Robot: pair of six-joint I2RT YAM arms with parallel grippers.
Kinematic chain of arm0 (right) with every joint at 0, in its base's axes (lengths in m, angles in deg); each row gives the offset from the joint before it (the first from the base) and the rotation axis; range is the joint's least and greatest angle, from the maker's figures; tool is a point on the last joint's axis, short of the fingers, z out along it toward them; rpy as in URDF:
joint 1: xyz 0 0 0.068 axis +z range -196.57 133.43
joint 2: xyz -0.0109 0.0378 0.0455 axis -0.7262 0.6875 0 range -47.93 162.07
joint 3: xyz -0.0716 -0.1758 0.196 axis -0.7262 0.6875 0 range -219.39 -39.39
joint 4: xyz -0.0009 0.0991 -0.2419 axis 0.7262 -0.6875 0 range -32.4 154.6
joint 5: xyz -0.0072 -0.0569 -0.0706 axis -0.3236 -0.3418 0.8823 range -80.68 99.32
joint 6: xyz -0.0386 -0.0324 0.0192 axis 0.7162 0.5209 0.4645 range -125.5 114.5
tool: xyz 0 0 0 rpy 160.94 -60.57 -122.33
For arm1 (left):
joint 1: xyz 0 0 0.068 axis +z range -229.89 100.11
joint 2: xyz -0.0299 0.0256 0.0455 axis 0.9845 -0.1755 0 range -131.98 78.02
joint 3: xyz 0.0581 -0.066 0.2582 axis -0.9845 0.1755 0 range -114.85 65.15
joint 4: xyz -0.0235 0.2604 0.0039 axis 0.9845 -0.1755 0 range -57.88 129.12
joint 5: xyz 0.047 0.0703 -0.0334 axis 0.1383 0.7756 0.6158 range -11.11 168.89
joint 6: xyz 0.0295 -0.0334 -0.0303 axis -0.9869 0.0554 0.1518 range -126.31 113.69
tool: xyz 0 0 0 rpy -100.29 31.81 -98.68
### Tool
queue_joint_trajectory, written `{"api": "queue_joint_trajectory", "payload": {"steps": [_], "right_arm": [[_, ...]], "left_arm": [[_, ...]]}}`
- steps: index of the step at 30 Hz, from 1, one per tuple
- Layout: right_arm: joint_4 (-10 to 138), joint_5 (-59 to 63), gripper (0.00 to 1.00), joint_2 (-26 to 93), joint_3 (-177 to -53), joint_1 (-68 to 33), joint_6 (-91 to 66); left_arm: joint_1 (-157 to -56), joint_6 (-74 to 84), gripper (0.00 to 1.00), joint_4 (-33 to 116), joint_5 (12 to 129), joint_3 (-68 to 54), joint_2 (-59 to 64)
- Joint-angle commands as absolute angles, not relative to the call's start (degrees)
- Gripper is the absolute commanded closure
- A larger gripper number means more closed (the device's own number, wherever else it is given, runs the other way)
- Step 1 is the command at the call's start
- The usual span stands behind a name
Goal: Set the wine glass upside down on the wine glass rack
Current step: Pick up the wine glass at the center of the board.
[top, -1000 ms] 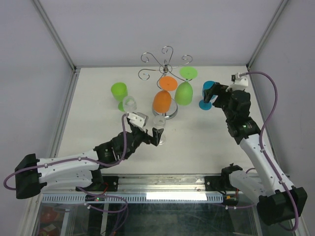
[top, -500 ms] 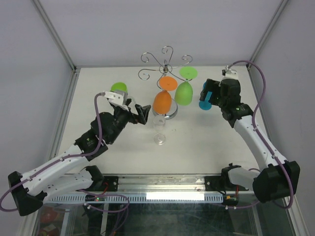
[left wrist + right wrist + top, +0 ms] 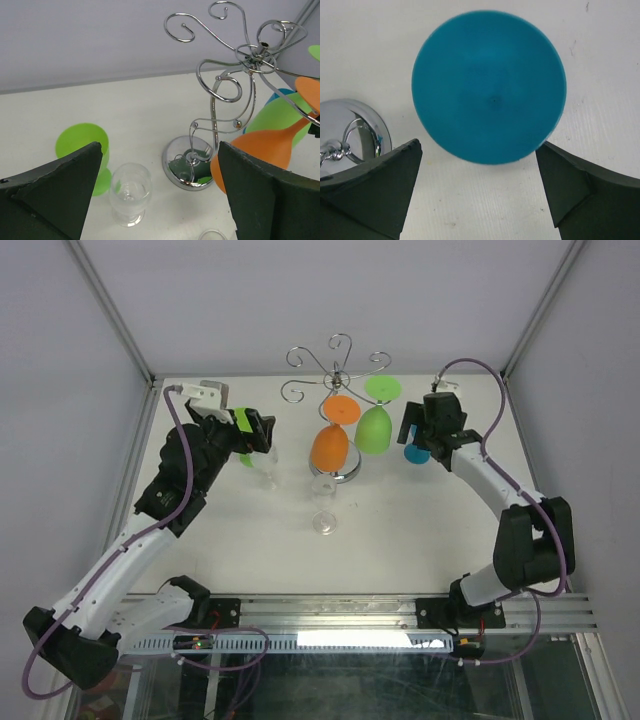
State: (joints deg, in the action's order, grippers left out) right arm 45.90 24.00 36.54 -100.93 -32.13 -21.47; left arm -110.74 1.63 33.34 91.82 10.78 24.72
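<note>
The chrome wine glass rack [image 3: 337, 368] stands at the back middle, and its scroll arms [image 3: 235, 55] and round base [image 3: 192, 162] fill the left wrist view. An orange wine glass [image 3: 330, 447] and a green one [image 3: 374, 430] hang upside down on it. Upright on the table stand a blue wine glass [image 3: 415, 453], a green one [image 3: 82, 145] and two clear ones [image 3: 323, 505] [image 3: 131, 192]. My left gripper [image 3: 262, 435] [image 3: 160, 150] hovers open and empty above the green and clear glasses. Open too, my right gripper [image 3: 421, 428] [image 3: 479, 150] slants down toward the blue glass [image 3: 489, 87].
Metal frame posts and white walls close in the table [image 3: 420, 530] on the left, right and back. The rack's base [image 3: 350, 130] lies just left of the blue glass.
My left arm has swung from beside the front clear glass to the back left. My right gripper has moved down, and now looks down at a slant on the blue glass.
</note>
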Motion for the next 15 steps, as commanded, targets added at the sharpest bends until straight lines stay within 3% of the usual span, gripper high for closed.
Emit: {"api": "queue_joint_trajectory", "payload": {"steps": [1,15], "right_arm": [[51.72,29.33,0.00,38.94,-105.70,-32.46,-21.65],[59.40,34.89,0.00,49.06,-110.10,-33.66,-19.42]], "left_arm": [[-107.33,0.70,0.01,32.71,85.16,7.25,23.38],[-102.05,-0.28,0.01,30.91,83.26,1.14,17.66]]}}
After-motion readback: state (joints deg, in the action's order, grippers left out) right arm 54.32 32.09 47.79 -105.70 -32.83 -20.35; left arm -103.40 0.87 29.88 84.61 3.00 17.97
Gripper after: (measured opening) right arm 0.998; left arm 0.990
